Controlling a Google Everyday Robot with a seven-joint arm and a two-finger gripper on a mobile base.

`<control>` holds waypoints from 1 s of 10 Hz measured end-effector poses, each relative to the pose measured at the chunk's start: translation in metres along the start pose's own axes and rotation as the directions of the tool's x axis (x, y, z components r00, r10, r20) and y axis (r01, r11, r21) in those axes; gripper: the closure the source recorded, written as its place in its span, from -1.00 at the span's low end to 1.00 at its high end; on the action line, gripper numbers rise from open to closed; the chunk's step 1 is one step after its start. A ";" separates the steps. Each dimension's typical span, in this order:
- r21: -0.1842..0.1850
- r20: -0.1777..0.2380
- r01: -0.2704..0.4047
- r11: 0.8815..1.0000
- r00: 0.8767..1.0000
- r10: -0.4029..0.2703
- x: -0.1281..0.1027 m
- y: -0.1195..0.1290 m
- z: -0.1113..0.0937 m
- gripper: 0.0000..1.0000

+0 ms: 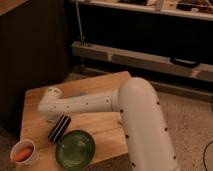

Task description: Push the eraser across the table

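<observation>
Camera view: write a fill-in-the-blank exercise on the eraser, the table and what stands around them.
1. The black eraser lies on a ___ table.
2. The bowl next to the eraser is ___.
3. The cup at the table's near corner holds something ___.
4. The hand, at the tip of the white ___, is close by the eraser.
Missing words: wooden; green; orange; arm.

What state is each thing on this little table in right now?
eraser: lying flat, slanted, close to the green bowl.
green bowl: upright, empty.
white cup: upright, something orange inside.
gripper: down at the arm's end, beside the eraser.
table: level, carrying all of these.
</observation>
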 end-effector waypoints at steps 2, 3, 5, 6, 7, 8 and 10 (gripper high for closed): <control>0.010 0.008 -0.025 1.000 1.000 0.025 0.012 -0.020 -0.005 0.70; -0.001 0.003 -0.038 0.999 0.999 0.038 0.016 -0.024 -0.003 0.70; -0.015 -0.001 -0.048 0.999 0.999 0.048 0.020 -0.026 0.010 0.70; -0.017 0.010 -0.037 0.999 0.999 0.038 0.011 -0.023 0.013 0.70; -0.020 0.025 -0.012 1.000 1.000 0.013 -0.009 -0.015 0.015 0.70; -0.016 0.036 0.021 1.000 0.999 -0.021 -0.025 -0.006 0.015 0.70; -0.017 0.061 0.083 0.996 0.995 -0.082 -0.050 0.018 0.005 0.70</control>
